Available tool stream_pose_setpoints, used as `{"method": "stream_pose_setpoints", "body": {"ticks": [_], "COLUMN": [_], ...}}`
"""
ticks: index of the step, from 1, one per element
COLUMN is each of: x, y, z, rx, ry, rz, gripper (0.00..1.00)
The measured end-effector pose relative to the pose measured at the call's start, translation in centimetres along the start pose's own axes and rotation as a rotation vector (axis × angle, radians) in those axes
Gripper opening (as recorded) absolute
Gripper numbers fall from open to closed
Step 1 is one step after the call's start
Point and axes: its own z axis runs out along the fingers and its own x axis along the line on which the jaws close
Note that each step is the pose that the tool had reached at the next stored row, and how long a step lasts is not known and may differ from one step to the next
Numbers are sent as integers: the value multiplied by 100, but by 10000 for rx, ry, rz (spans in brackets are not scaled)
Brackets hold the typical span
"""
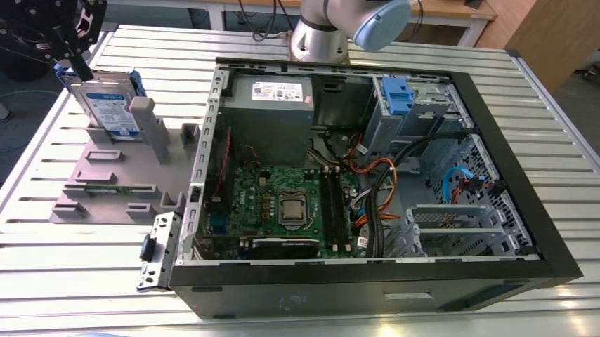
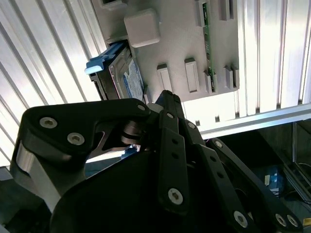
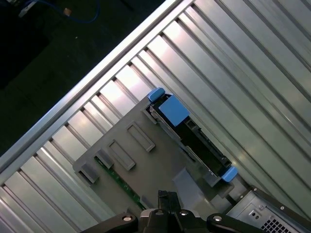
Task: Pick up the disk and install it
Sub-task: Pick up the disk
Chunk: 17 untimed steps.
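The disk (image 1: 106, 105), a silver drive with a white-and-blue label in a blue bracket, stands on edge between the posts of the grey plastic stand (image 1: 112, 175) at the exterior view's left. My black gripper (image 1: 75, 63) hangs right at the disk's upper far corner; I cannot see whether it touches. The second wrist view has the gripper (image 2: 155, 99) linkage in front, with the disk (image 2: 124, 77) just beyond its tip. In the first wrist view the disk (image 3: 189, 131) is seen edge-on from above, its blue bracket ends showing, and the gripper (image 3: 167, 206) is at the picture's border.
An open computer case (image 1: 375, 175) lies on the ribbed metal table (image 1: 94, 281) at the exterior view's right, showing a motherboard, cables and a drive bay with a blue bracket (image 1: 398, 91). The arm's base (image 1: 324, 35) stands behind the case.
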Motion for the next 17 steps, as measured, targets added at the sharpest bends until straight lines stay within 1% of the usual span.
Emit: {"method": "stream_pose_setpoints", "body": {"ticks": [17], "x": [0], "y": [0], "z": [0], "rx": [-4], "ry": [-1], "rz": [-141], "gripper": [11]}}
